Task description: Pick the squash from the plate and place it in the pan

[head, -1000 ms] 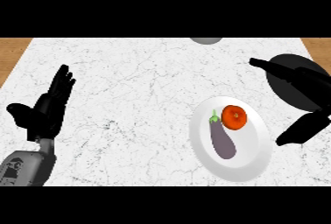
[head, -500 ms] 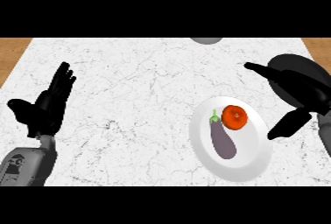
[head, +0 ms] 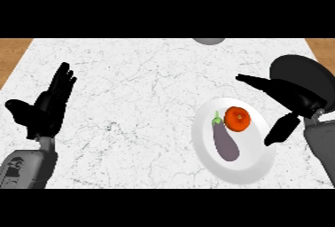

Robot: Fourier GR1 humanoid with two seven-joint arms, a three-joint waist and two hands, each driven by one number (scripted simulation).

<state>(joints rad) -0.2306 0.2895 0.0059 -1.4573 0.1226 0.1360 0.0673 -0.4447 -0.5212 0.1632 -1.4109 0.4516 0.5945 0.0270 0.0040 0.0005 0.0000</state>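
Counter: we record white stone with fine grey veining, and brown wood showing at both far corners. Plate: white, round, smooth, on the counter's right side. In it we list two items side by side. Squash: round, glossy orange-red, on the plate's far half. Eggplant: long, dark purple, green stem, just left of the squash. Pan: dark, round, matt, beyond the plate at right, partly hidden by the hand. Right hand: black, released, fingers straight near the plate's far rim, thumb spread at its right rim, grasping nothing. Left hand: black, relaxed, fingers up, at the view's left. Grey rounded object: cut off at the far edge.
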